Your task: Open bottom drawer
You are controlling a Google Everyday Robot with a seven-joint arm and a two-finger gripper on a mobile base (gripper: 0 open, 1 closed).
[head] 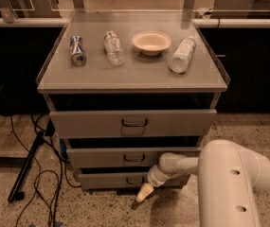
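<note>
One claw [140, 198], grip impossible to tell, hangs just below the bottom drawer [107, 180] front.

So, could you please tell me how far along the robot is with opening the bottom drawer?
Little looks done: the bottom drawer shows only a narrow dark gap above its front and is not visibly pulled out. In hand: the gripper sits low by the floor, just below the drawer's small handle, not on it. Left: take the handle and pull the drawer out.
</note>
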